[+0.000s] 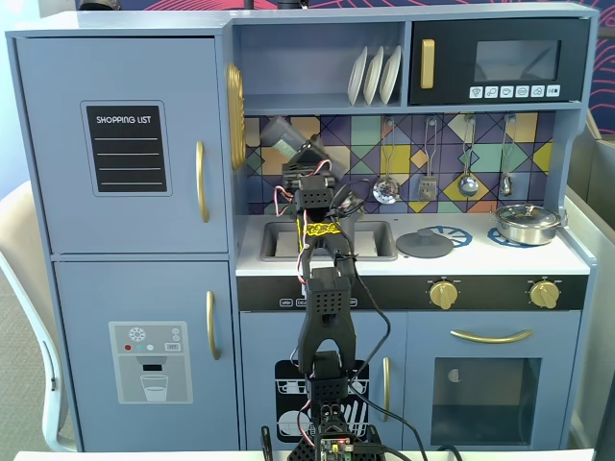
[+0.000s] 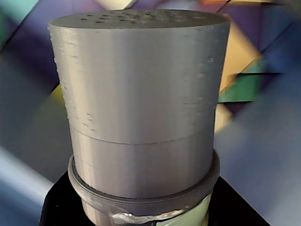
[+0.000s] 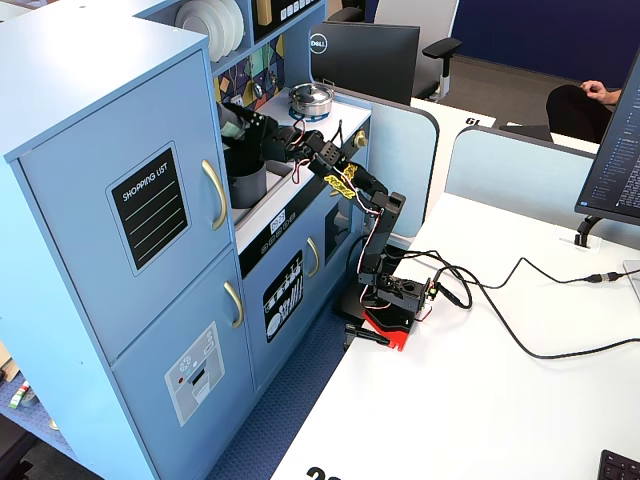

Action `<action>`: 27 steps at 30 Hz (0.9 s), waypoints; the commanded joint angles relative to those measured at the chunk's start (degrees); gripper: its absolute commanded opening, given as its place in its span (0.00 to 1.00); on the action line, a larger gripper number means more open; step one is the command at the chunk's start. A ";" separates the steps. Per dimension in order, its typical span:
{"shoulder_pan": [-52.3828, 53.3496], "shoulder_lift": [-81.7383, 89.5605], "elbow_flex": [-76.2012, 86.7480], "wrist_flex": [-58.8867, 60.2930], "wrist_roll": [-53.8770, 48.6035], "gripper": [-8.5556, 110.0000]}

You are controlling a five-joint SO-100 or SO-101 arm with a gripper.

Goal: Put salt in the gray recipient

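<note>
In the wrist view we saw the salt (image 2: 141,103) filling the frame, a matte gray cylinder with fine layer lines, small holes in its flat top and a pale green label at the bottom edge. It was raised over the sink, tilted, in front of the tiled backsplash (image 1: 461,144). The gripper (image 1: 309,154) carried it, though we could not tell how the fingers closed, since the arm hid them. The gray recipient (image 3: 246,183) showed beneath it only from the side. A flat lid (image 1: 424,244) and steel pan (image 1: 527,223) sat on the counter.
</note>
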 commanded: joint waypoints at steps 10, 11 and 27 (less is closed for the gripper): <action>19.86 6.50 2.37 -3.87 -46.58 0.07; 21.97 6.59 2.37 -4.39 -50.45 0.07; 44.21 4.75 9.58 -21.97 -113.55 0.07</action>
